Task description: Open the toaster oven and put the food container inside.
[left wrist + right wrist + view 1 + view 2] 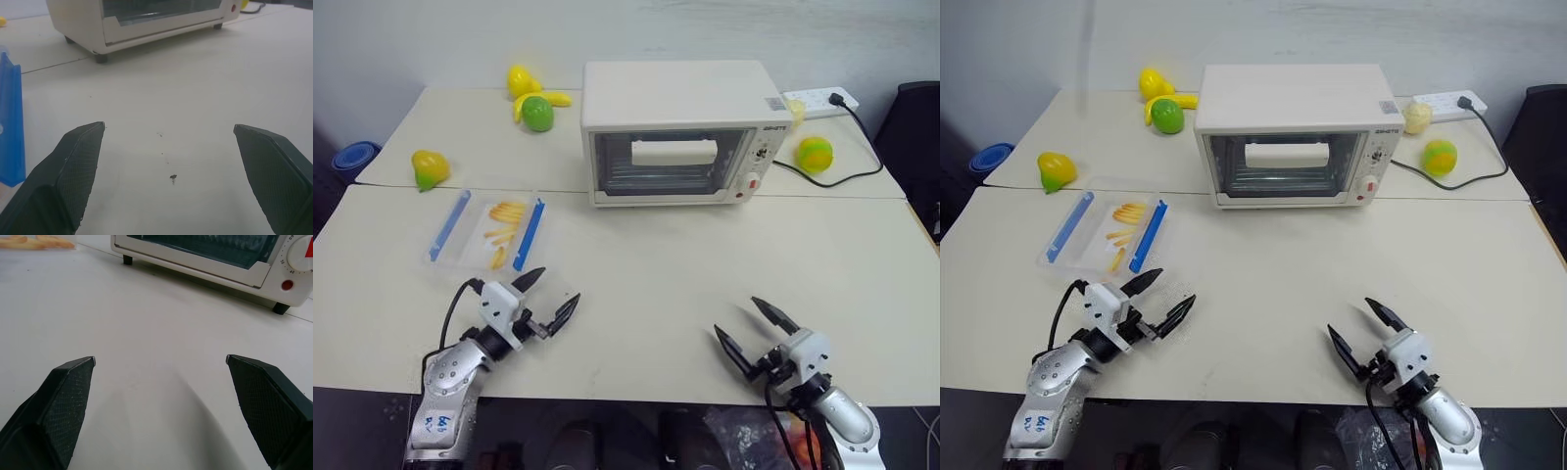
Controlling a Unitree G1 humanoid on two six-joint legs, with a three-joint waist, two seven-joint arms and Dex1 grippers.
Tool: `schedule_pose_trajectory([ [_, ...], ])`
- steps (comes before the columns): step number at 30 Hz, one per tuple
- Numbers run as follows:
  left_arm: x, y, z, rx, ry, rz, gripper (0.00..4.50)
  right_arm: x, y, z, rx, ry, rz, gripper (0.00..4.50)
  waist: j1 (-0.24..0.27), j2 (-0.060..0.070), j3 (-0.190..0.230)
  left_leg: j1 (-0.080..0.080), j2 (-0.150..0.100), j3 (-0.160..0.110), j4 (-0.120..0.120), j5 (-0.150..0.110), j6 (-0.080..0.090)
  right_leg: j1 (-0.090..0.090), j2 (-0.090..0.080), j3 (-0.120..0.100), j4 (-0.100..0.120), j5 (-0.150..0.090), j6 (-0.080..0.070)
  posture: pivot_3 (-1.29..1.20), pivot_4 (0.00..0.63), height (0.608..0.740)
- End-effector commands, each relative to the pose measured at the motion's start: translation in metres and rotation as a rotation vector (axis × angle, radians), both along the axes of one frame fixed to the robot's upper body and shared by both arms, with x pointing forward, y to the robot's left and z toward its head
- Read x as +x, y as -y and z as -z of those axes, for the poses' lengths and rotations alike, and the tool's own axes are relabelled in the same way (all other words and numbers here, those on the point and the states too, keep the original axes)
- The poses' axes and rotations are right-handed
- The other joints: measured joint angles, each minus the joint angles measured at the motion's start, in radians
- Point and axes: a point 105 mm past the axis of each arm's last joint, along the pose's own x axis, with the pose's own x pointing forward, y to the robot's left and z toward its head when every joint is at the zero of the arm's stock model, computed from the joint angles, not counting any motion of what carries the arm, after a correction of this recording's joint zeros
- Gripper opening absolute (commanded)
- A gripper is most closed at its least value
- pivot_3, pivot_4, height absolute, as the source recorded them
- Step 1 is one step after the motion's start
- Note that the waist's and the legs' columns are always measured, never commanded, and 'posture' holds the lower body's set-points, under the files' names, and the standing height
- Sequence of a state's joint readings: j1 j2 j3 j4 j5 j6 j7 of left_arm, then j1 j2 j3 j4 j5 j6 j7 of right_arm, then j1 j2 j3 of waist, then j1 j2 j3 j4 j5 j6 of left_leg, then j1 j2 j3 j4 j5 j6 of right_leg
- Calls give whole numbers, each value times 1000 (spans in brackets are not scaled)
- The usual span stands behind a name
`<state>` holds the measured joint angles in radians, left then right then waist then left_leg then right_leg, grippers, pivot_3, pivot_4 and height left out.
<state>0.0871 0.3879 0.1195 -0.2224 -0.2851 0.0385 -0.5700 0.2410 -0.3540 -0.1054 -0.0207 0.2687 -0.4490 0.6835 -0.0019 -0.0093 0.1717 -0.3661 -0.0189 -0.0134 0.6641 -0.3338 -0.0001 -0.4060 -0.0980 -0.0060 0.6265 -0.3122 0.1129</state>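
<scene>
The cream-white toaster oven (675,132) stands at the middle back of the table, its glass door shut and the white bar handle (674,152) across it. The food container (489,233), a shallow clear box with two blue clips and yellow fry pieces, lies on the table to the oven's front left. My left gripper (551,297) hovers open just in front of the container, empty. My right gripper (754,325) is open and empty near the table's front edge, well in front of the oven. In the wrist views the left fingers (73,171) and right fingers (58,401) stand wide apart over bare table.
Toy fruit lies at the back: a yellow and green cluster (534,100), a yellow pear-like piece (429,168) at the left, a yellow-green ball (815,154) right of the oven. A power strip (818,100) and black cable (842,176) run behind. A seam (822,197) joins two tables.
</scene>
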Motion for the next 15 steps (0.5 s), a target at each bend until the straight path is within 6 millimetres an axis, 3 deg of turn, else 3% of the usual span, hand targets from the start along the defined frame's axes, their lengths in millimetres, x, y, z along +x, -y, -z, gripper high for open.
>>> schedule_pose_trajectory([
  [1,0,3,-15,3,32,21,4500,8,9,-8,11,20,11,4482,-1,0,0,0,0,0,0,0,0,0,0,0,0,0,0,0,150,740],
  [4,-5,7,-25,-25,37,72,4500,24,11,-24,44,41,-15,4482,-5,0,0,0,0,0,0,0,0,0,1,0,0,0,0,0,150,740],
  [8,-21,13,-46,-118,-59,261,4500,49,10,-65,69,50,-125,4482,-6,2,1,-1,1,0,1,0,-1,-1,0,0,1,0,0,0,150,740],
  [15,-13,10,-93,-202,-24,334,4500,98,-4,-126,79,-1,-301,4482,-2,4,2,-3,1,-3,2,1,-1,-1,0,-3,1,0,0,0,150,740],
])
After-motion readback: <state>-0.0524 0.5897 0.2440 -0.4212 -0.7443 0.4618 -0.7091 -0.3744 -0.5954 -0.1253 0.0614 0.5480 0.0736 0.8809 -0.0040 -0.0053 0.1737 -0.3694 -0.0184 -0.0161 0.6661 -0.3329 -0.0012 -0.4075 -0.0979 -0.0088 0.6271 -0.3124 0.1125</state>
